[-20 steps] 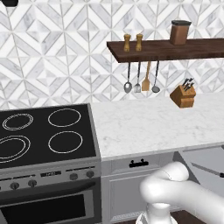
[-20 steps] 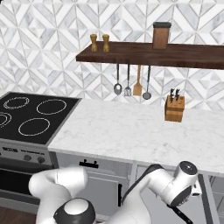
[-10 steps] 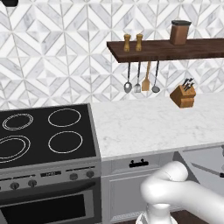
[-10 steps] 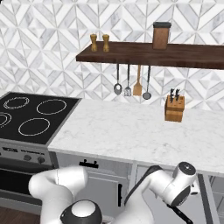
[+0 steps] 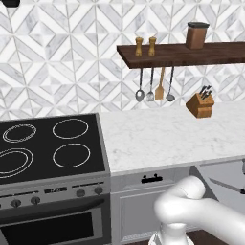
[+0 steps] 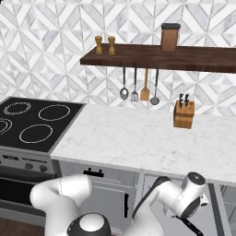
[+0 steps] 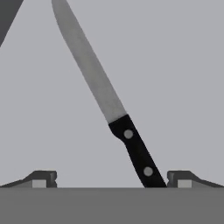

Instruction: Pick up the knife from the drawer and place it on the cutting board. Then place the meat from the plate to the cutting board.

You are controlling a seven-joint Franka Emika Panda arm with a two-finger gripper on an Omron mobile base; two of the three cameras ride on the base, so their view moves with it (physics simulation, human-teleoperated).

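In the hand view the knife lies flat on the grey floor of the drawer. Its silver blade runs up to the left and its black handle points down toward me. My gripper hangs over the handle end and is open. Both fingertips stand wide apart, and the handle's butt lies just inside the right one. From the left base view the knife is a thin dark line in the open drawer at the lower right. The cutting board, plate and meat are out of view.
A black stove stands left of the white marble counter. A wooden knife block sits at the back under a dark shelf with hanging utensils. A closed drawer front with a black handle sits below the counter edge.
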